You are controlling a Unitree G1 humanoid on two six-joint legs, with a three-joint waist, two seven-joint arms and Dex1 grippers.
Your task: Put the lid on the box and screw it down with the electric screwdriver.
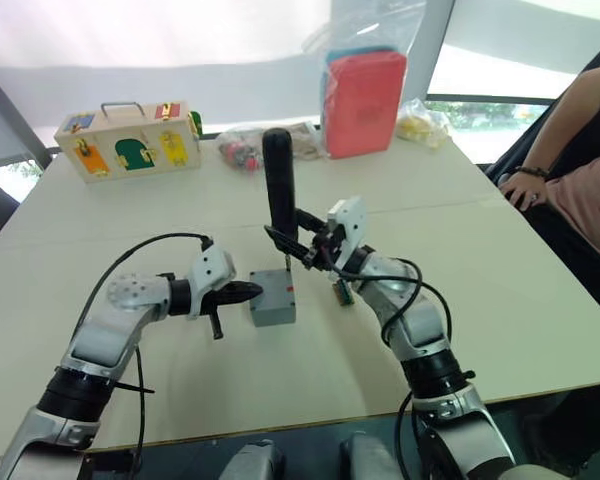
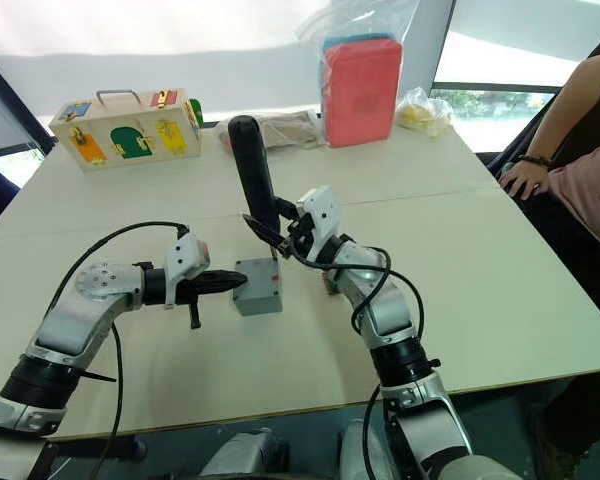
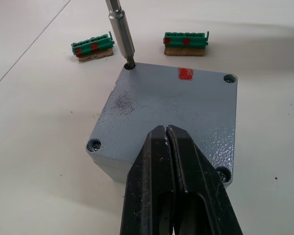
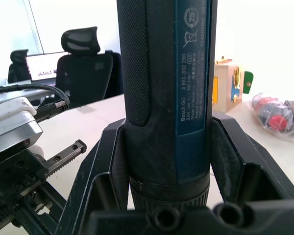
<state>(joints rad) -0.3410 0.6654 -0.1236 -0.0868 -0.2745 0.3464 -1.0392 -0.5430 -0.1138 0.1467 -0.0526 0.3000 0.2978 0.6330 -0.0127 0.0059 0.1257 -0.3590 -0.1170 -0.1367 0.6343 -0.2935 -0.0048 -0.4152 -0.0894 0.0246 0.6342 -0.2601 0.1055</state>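
Lid is sitting flush on the box at table centre; right gripper is clamping the electric screwdriver upright, bit entering a corner hole; left gripper, fingers pressed together, is steadying the lid; rigid, light plastic likely to slide, so holding by the sides seems best.

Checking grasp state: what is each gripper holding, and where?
Right gripper clamps the electric screwdriver near its lower barrel. Left gripper, shut, holds nothing.

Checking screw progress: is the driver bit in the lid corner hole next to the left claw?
No. The bit sits in a far corner hole of the lid, across from the left claw.
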